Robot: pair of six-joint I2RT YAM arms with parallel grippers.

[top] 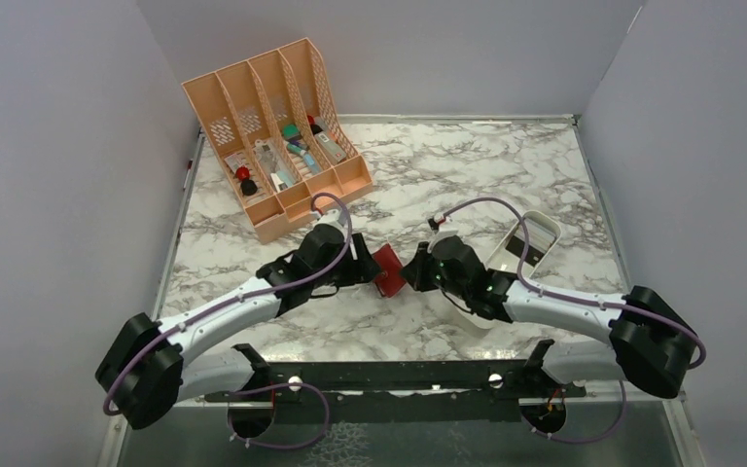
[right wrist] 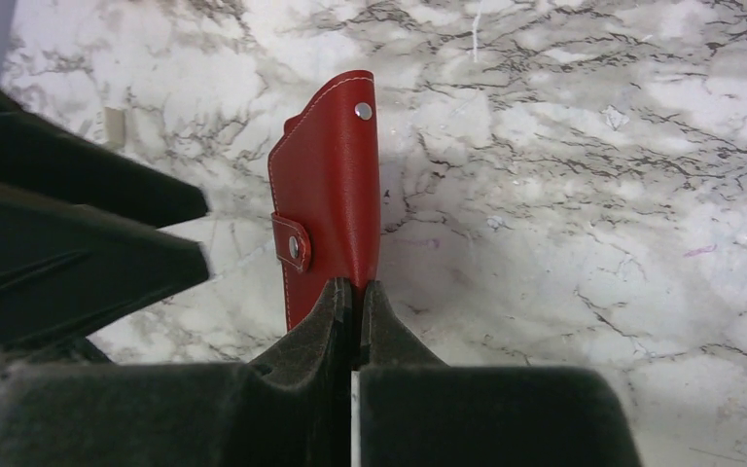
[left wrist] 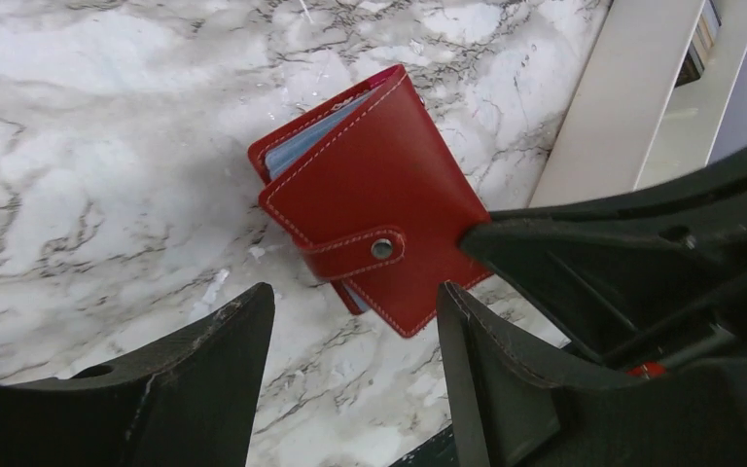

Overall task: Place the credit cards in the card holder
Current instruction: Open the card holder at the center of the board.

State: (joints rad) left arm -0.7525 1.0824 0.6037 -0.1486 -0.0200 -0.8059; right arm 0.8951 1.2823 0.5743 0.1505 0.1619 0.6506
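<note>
Where the arms meet mid-surface (top: 506, 165) in the top view, the card holder (top: 388, 271) lies between them. From the left wrist, the left gripper (left wrist: 350, 297) has its jaws apart, short of the snapped-shut holder. From the right wrist, the right gripper (right wrist: 355, 287) has its jaws pinching the holder's edge. This looks like steadying; unsnapping the strap (left wrist: 350, 255) comes next and calls for a precise nip.

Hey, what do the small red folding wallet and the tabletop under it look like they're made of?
The small red folding wallet looks like smooth leather or imitation leather: slight sheen, pale stitching along its edges, a metal snap on the strap. The white grey-veined tabletop looks like marble, possibly a printed laminate; it is flat and faintly glossy.
</note>
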